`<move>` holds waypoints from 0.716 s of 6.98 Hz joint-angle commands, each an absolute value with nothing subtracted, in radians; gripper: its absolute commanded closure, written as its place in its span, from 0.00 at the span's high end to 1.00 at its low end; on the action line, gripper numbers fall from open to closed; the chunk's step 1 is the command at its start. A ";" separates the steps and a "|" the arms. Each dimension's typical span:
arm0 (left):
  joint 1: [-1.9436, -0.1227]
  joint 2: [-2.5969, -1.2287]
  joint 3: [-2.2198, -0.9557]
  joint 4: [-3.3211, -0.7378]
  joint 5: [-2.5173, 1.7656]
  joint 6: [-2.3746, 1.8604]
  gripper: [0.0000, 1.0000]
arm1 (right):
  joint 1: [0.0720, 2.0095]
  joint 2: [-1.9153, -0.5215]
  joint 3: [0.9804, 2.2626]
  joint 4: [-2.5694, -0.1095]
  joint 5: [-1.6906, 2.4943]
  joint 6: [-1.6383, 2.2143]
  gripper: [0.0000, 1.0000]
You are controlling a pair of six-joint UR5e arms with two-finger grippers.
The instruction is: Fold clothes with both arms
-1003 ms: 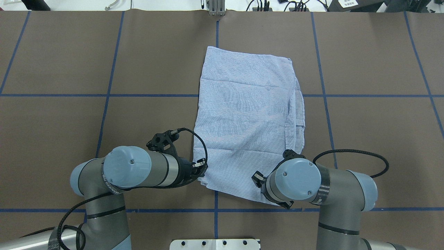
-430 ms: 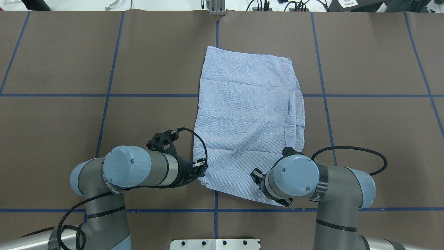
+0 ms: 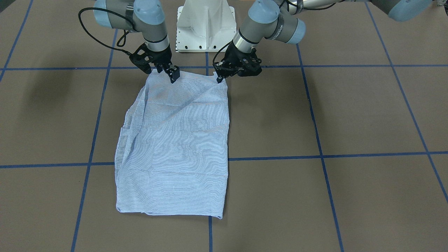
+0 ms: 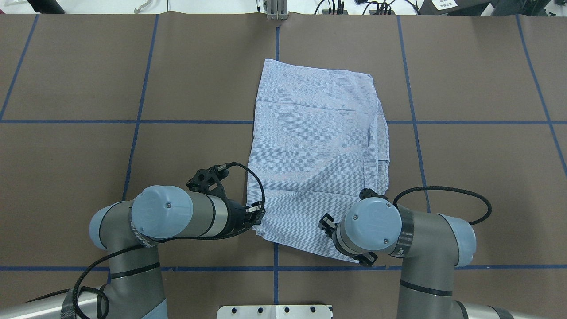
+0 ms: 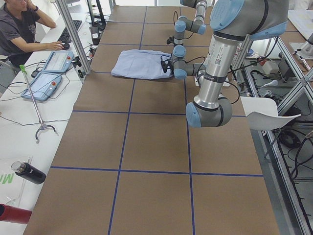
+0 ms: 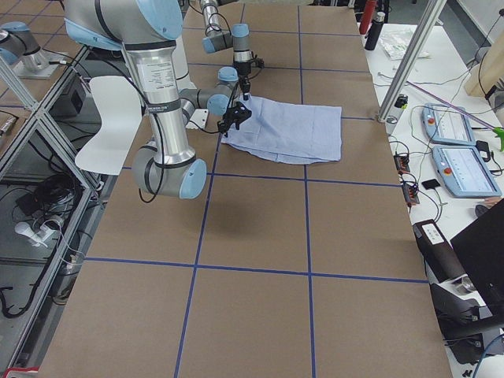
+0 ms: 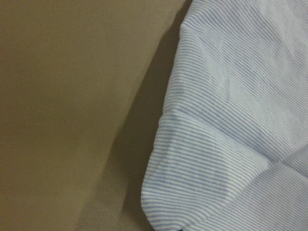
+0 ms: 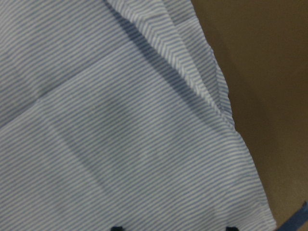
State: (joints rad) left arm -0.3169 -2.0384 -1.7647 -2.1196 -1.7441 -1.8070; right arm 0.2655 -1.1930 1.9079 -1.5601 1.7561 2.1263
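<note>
The striped shirt lies folded into a rough rectangle on the brown table, its far edge away from me. My left gripper sits at the shirt's near left corner and is shut on it; the corner is raised a little toward the fingers, and the left wrist view shows that lifted, folded corner. My right gripper hangs just over the shirt's near edge, toward its right side. It is open: two fingertips stand wide apart above flat cloth.
The white pedestal base stands just behind both grippers. Blue tape lines cross the brown table surface. A person sits at a side desk with teach pendants beyond the table's left end.
My right wrist has shifted slightly leftward over the shirt's near edge. The left arm and the shirt have stayed where they were.
</note>
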 commanded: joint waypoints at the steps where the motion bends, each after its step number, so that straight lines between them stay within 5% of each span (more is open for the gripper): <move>1: -0.321 -2.036 -1.773 -2.117 -1.744 -1.807 0.00 | 0.259 -1.160 1.905 -1.621 1.755 2.149 0.97; 5: -0.319 -2.036 -1.775 -2.117 -1.743 -1.807 0.00 | 0.252 -1.155 1.872 -1.608 1.755 2.163 0.97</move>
